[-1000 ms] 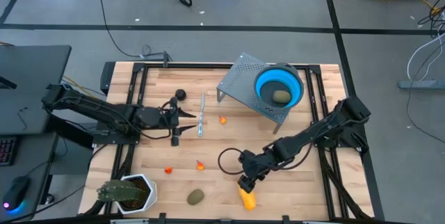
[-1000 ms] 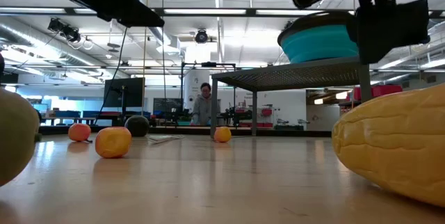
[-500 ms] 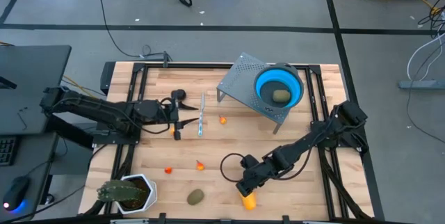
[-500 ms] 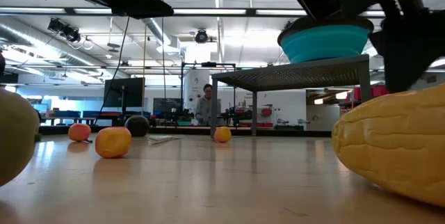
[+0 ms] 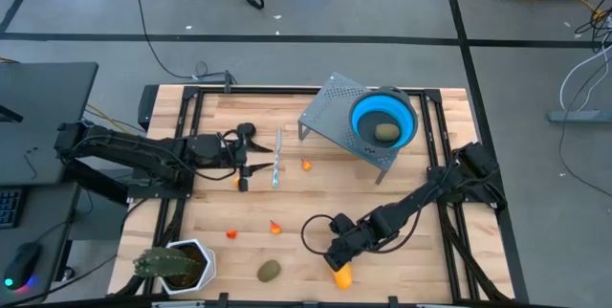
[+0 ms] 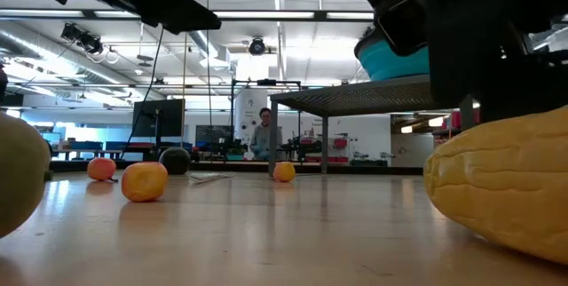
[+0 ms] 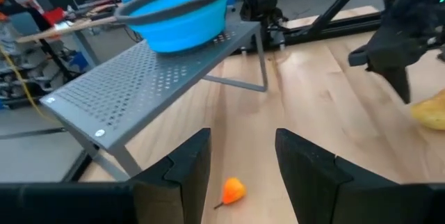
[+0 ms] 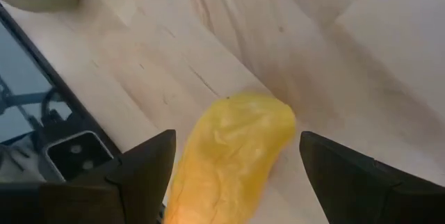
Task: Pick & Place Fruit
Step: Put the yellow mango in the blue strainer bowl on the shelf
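Note:
The stubby yellow piece (image 5: 341,275) lies on its side near the table's near edge. My right gripper (image 5: 337,260) is low over it and open, one finger on either side of the yellow piece (image 8: 233,147), apart from it. One olive-brown oval (image 5: 386,132) sits in the blue bowl (image 5: 408,121); the other (image 5: 269,270) lies on the table. The dark round fruit (image 5: 248,130) and several orange-red bits, one of them (image 5: 306,165), rest on the wood. My left gripper (image 5: 249,161) hovers open at the table's left, with an orange bit (image 7: 231,190) ahead of it.
The blue bowl stands on a grey perforated stand (image 5: 330,115) at the far right. A thin pale-blue stick (image 5: 277,158) lies by my left gripper. A green spiky plant in a white pot (image 5: 174,265) stands at the near left corner. A dark cable loops beside my right gripper.
My right gripper has moved down onto the yellow piece, until its open fingers stand around it. The fruit has stayed in place.

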Controlling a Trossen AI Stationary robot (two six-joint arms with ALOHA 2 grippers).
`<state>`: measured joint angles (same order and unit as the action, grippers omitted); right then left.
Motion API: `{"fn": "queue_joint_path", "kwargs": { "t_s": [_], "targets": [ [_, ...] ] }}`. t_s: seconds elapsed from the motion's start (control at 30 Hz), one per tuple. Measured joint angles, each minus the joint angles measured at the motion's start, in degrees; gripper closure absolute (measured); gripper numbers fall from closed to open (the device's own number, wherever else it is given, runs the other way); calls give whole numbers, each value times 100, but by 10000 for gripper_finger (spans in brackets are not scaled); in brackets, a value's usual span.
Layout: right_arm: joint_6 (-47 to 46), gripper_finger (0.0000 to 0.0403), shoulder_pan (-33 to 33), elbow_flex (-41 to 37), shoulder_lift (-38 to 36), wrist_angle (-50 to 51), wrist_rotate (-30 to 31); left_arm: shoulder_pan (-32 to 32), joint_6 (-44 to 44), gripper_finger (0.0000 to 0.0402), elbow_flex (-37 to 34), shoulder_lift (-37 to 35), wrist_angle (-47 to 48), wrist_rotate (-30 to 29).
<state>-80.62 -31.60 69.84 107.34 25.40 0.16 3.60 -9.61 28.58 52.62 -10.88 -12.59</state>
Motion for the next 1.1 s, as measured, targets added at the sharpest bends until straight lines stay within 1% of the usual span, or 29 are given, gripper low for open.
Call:
{"fn": "queue_joint_path", "kwargs": {
  "t_s": [0.17,0.37,0.47,0.6,0.73,0.97,1.1],
  "targets": [
    [24,87,-49,0,5,205,180,0,343,232,0,0,237,45],
    [394,87,-47,4,184,57,216,0,822,232,0,0,762,54],
    [585,87,-45,4,358,-129,45,1,1046,232,0,0,913,52],
    [675,87,-46,24,482,-51,-206,36,1230,232,0,0,1071,37],
    [676,87,-30,33,467,219,-373,118,1289,232,0,0,1064,25],
    [449,87,-19,22,453,366,-897,168,1301,232,0,0,1054,19],
    [442,87,-20,17,453,409,-973,168,1222,232,0,0,1056,21]
  ]
}}
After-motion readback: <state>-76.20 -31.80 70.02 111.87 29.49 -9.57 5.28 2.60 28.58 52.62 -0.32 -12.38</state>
